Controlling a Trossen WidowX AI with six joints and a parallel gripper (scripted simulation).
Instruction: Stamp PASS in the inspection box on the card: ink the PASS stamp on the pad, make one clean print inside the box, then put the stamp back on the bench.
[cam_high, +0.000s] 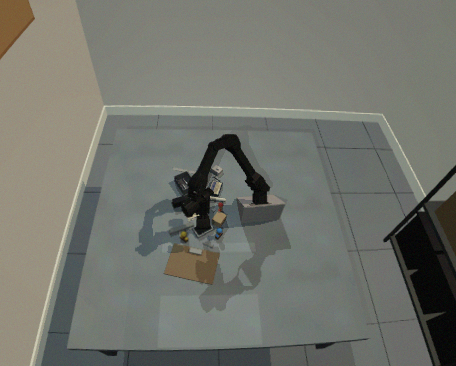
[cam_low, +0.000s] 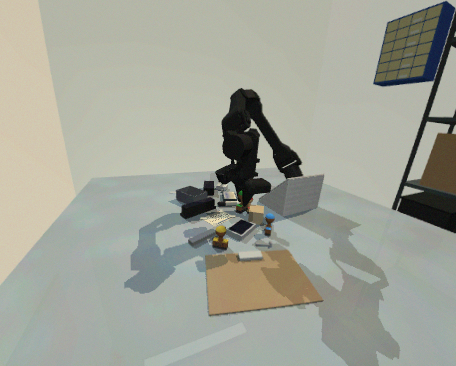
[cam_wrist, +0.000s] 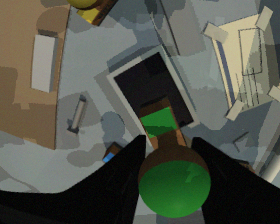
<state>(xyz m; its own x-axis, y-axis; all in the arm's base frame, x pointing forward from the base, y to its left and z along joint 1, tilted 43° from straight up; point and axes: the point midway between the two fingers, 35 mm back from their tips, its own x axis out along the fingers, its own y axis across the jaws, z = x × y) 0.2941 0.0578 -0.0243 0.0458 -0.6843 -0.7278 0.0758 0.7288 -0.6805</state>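
Note:
My gripper (cam_wrist: 168, 143) (cam_low: 242, 196) (cam_high: 200, 216) is shut on the PASS stamp (cam_wrist: 173, 186), which has a green knob and a brown body with a green label. In the wrist view the stamp hangs over the near end of the ink pad (cam_wrist: 141, 83) (cam_low: 241, 228), a dark square in a pale frame. I cannot tell whether the stamp face touches the pad. The cream card (cam_wrist: 249, 52) (cam_low: 218, 217) with the outlined inspection box lies beside the pad, to the right in the wrist view.
A yellow-knobbed stamp (cam_low: 220, 236) (cam_high: 184, 235) and a blue-knobbed stamp (cam_low: 269, 222) (cam_high: 219, 231) stand near the pad. A brown cardboard sheet (cam_low: 260, 285) (cam_high: 192, 267) lies in front. A tan cube (cam_low: 256, 214), black boxes (cam_low: 196, 202) and the arm's grey base block (cam_low: 296, 195) stand close by.

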